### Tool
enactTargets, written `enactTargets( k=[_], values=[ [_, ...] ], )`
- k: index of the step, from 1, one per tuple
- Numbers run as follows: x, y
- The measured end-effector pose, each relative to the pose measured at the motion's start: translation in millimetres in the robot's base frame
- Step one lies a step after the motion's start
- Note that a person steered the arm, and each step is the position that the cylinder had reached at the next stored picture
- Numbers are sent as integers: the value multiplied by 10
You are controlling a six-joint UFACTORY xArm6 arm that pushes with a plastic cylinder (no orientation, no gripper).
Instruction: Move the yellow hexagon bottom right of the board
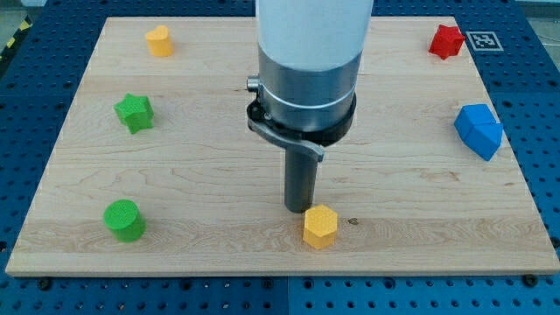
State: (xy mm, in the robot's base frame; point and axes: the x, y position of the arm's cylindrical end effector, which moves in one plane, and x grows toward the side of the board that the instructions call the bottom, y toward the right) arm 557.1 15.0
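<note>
Blue perforated desk [52, 26] carries a light wooden board [201, 219] that fills most of the view.

Arm [311, 52]: white cylinder with a grey collar, entering from the view's top at centre and narrowing to the dark rod. No gripper on this rig, so nothing is grasped and there is no released or clenched state to log. My tip [300, 208] rests on the board at lower centre.

Blue block [478, 130], irregular and chunky: well apart from my tip, far toward the view's right and somewhat toward the top, near the board's right edge.

Green cylinder [123, 220]: well to the view's left of my tip, about level with it.

Green star [135, 112]: to the view's left and toward the top of my tip, well apart.

Yellow hexagon [320, 227]: just beside my tip, on its lower-right side, touching or nearly so; contact cannot be confirmed. It sits near the board's bottom edge, roughly centre, well short of the bottom right corner.

Red block [447, 40], star-like: far toward the view's top right of my tip, near the corner.

Second yellow block [158, 40], shape unclear: far toward the view's top left of my tip.
</note>
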Motion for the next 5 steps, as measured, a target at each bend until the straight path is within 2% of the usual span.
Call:
enactTargets(
  k=[2, 4, 5],
  values=[
    [155, 565],
    [161, -265],
    [482, -272]
  ],
)
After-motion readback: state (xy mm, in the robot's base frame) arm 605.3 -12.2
